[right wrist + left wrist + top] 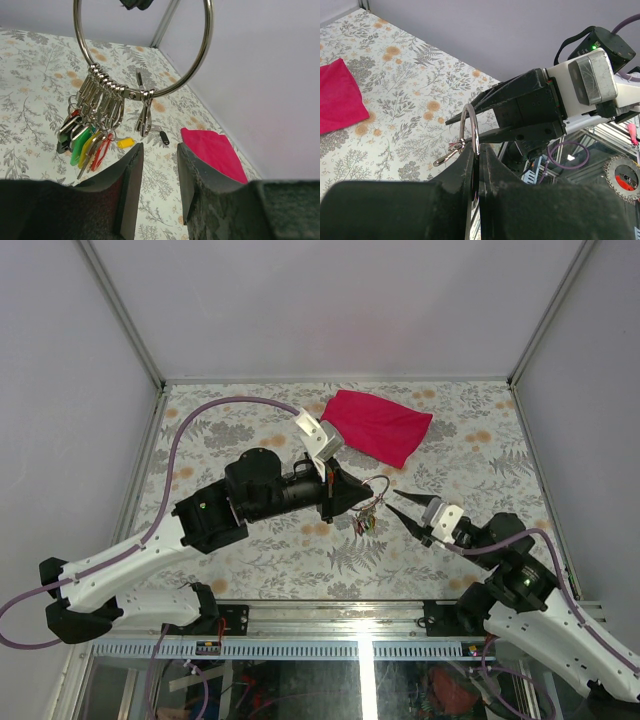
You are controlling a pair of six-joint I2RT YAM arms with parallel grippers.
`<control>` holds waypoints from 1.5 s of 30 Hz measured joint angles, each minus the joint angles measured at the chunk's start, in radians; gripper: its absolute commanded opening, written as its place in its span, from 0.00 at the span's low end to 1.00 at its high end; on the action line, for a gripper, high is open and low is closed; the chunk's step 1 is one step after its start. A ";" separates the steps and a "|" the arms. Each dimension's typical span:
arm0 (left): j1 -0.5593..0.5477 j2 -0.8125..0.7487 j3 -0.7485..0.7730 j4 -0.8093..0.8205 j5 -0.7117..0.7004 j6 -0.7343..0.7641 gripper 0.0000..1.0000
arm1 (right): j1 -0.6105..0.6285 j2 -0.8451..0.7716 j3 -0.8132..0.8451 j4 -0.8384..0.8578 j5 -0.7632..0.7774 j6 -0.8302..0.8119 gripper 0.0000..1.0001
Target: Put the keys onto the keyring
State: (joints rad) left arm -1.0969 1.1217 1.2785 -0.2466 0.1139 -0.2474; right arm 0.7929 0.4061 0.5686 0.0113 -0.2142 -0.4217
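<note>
My left gripper (352, 494) is shut on the silver keyring (377, 483) and holds it upright above the table; in the left wrist view the ring (476, 131) stands clamped between the jaws (479, 152). In the right wrist view the ring (202, 64) carries a bunch of green, yellow, red and black keys (85, 142) and one empty clip (145, 117). A loose yellow key (126, 143) and a small black key (164, 137) lie on the table beyond. My right gripper (160, 150) is open and empty, just below and in front of the ring. No loose red key shows.
A magenta cloth (378, 426) lies at the back right of the floral table, also in the right wrist view (212, 152). Grey walls close in the table on three sides. The right gripper's fingers (515, 100) point at the ring from close range.
</note>
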 measured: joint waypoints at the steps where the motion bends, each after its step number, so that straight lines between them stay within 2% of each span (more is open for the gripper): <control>1: 0.000 0.000 0.000 0.000 0.000 0.000 0.00 | 0.000 0.005 0.000 0.002 -0.006 0.003 0.40; 14: 0.000 0.000 0.000 0.001 0.000 0.000 0.00 | 0.000 0.073 -0.004 0.093 -0.040 0.047 0.37; 25: 0.000 0.000 0.000 0.001 0.000 0.000 0.00 | 0.000 0.063 -0.007 0.117 -0.033 0.060 0.26; 31: 0.000 0.000 0.000 0.005 0.000 -0.001 0.00 | 0.000 0.058 -0.010 0.142 -0.032 0.076 0.23; 45: 0.000 0.000 -0.019 0.047 0.001 -0.037 0.00 | 0.000 0.060 -0.054 0.235 -0.007 0.120 0.31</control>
State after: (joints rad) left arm -1.0969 1.1217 1.2594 -0.1993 0.1150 -0.2848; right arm 0.7929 0.4664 0.5144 0.2459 -0.2214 -0.3016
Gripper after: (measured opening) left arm 0.036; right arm 0.300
